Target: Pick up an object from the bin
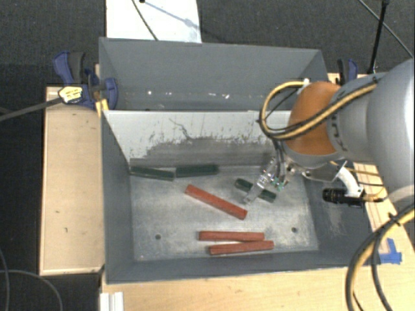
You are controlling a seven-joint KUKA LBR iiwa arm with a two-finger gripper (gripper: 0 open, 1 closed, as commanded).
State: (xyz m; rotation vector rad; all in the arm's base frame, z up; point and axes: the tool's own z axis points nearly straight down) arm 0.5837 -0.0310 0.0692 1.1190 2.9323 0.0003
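Judging by how things lie, nothing is out yet, and every piece rests on the floor of the bin point(194, 272). Nearest, close to the near wall, the front red stick point(241, 247) and the red stick behind it point(231, 236) lie side by side, almost touching. Further in, a slanted red stick point(216, 201) crosses the middle of the floor.

Just right of its near end, the gripper point(262, 190) is down at floor level on a short dark green block point(244, 184), right of centre. I cannot tell whether it is open or closed on the block. The block does not look raised, so the grip and the lift probably remain to be done.

Farthest, at the left, two dark green sticks point(152, 172) point(196, 170) lie end to end along the foot of the far wall.

The floor is bare near and right of the block. The slanted stick's end is close on its left and the right wall stands near the arm, so straight up looks the clearest way out.
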